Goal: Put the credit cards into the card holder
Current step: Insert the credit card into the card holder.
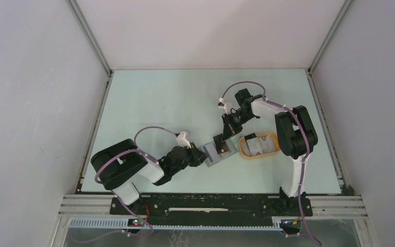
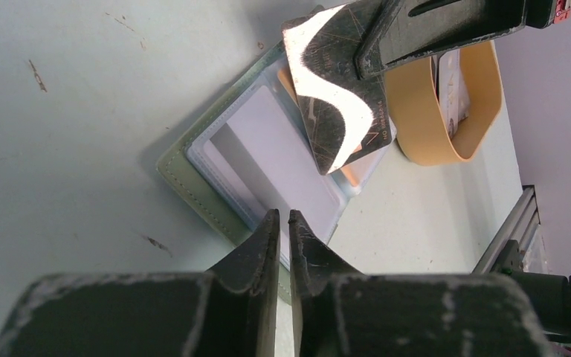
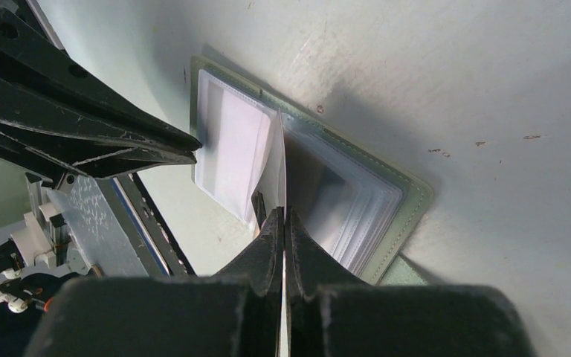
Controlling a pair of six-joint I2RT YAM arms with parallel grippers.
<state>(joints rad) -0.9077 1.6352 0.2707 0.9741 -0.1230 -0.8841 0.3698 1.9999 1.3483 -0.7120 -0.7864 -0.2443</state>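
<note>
Left gripper (image 2: 285, 217) at card holder (image 2: 253, 149) edge

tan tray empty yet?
No, the top view shows the tan tray with several cards lying in it, some pale and some dark.

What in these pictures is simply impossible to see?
- Number of cards in the tray: too small from above; left wrist view, right gripper and its card partly cover them.
- Whether the left gripper pinches the card holder: left wrist view, its own fingers hide the contact.
- Card's face: right wrist view, seen edge-on.
</note>
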